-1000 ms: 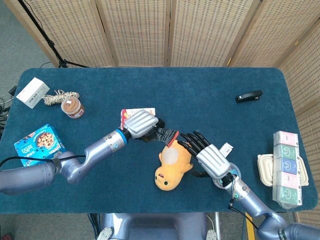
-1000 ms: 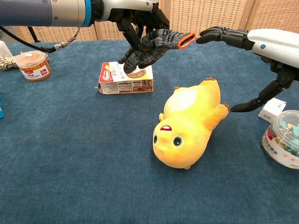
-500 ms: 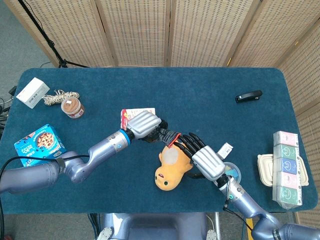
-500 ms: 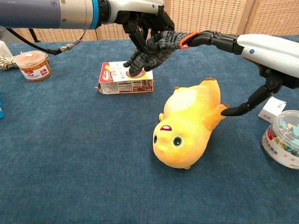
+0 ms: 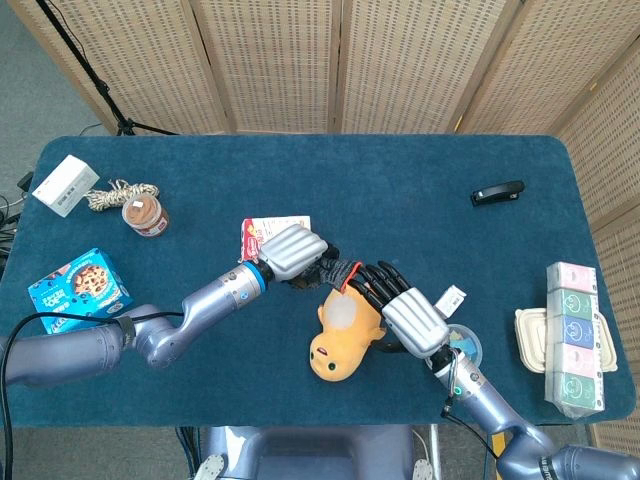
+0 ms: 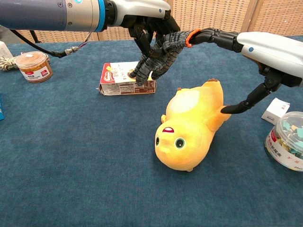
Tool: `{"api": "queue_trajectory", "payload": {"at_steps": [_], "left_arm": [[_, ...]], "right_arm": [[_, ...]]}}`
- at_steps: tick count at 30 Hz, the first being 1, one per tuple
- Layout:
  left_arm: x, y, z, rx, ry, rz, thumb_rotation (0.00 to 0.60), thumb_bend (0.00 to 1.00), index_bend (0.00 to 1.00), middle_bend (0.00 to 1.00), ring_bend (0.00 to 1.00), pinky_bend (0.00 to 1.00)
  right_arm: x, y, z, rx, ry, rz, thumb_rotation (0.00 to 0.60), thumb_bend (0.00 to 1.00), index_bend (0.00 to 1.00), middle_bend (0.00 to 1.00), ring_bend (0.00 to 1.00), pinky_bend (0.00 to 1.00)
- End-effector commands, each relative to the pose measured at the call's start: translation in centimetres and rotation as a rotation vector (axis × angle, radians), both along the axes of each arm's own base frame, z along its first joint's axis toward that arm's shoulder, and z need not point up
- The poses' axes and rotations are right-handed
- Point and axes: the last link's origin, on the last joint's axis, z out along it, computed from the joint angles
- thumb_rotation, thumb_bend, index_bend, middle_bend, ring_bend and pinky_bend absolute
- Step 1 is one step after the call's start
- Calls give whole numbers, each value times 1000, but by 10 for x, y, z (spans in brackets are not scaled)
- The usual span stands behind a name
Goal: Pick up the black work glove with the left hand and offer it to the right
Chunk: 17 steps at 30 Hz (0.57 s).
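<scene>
The black knit work glove (image 6: 161, 53) with an orange cuff hangs in the air above the table, its fingers drooping toward a snack box. My left hand (image 6: 150, 24) grips it from above around the palm. From the right, my right hand (image 6: 265, 46) reaches in with its fingers (image 6: 214, 36) stretched out and touching the orange cuff, while the thumb points down and away. In the head view the left hand (image 5: 293, 251), the glove (image 5: 336, 270) and the right hand (image 5: 408, 312) meet over the yellow plush.
A yellow plush chick (image 6: 190, 124) lies under the hands. The flat snack box (image 6: 126, 79) sits behind it. A brown jar (image 6: 32, 66) is far left; a clear tub (image 6: 287, 142) and small white box (image 6: 275, 111) are right. A stapler (image 5: 498, 192) lies far back.
The left hand carried the glove a little to the right. The right hand moved left until its fingertips reached the orange cuff.
</scene>
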Motion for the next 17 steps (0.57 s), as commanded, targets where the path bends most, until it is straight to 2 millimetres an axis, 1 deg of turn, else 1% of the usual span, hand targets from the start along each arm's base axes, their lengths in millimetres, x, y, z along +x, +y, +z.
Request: {"api": "queue_trajectory", "payload": {"at_steps": [1, 10, 17], "left_arm": [[-3, 3, 2, 19, 26, -1, 600, 483, 544, 508, 495, 574], [0, 1, 0, 17, 28, 8, 600, 483, 543, 508, 495, 574], [3, 0, -1, 22, 31, 6, 600, 483, 544, 508, 495, 574]], "right_arm": [[0, 0, 2, -10, -5, 0, 600, 0, 33, 0, 0, 0], [1, 3, -2, 0, 1, 4, 600, 0, 37, 0, 0, 0], [2, 2, -2, -7, -3, 2, 600, 0, 39, 0, 0, 0]]}}
